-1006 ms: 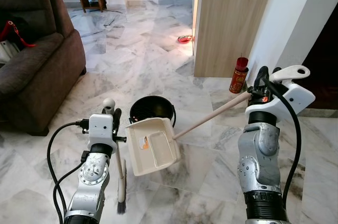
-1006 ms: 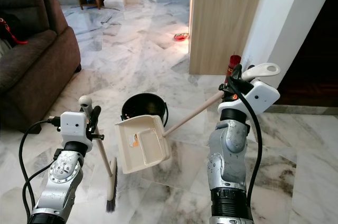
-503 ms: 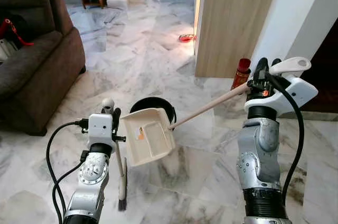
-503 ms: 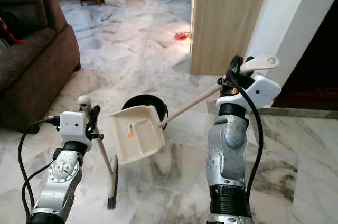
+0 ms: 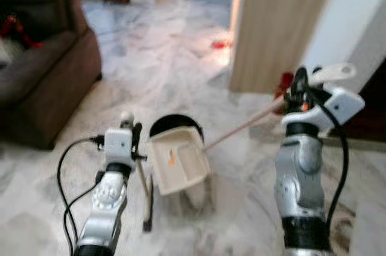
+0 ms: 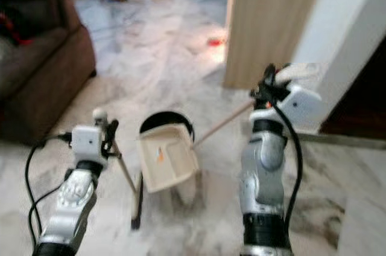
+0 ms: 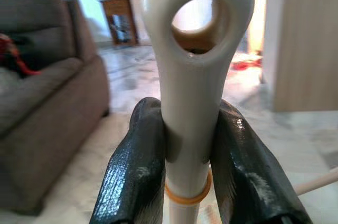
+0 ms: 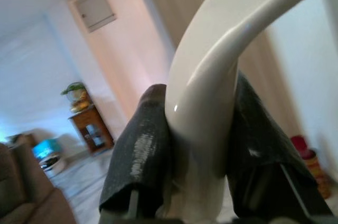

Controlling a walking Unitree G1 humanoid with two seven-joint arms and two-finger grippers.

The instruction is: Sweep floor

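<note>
Marble floor, grey-veined and glossy, runs from under me out to a far doorway, and the head views are blurred, so I read them with some care. Nearest to me, my left end effector is clamped on the top of the broom handle; the left wrist view shows both black fingers pressed against the white shaft just below its hanging hole. The broom hangs down from that grip with its dark head at the floor beside my left arm, which I judge keeps it ready to sweep. My right end effector is closed around the curved white grip of the long-handled dustpan; the wooden pole slants down and across to the cream dustpan, which is lifted and tilted over the black bin. To me that pose looks like tipping sweepings into the bin, though I cannot see any debris falling. The pan sits just beside the left end effector and well down the pole from the right one. Further off stand a red bottle against the wooden panel, a brown sofa to my left, and a small red object on the far floor.
</note>
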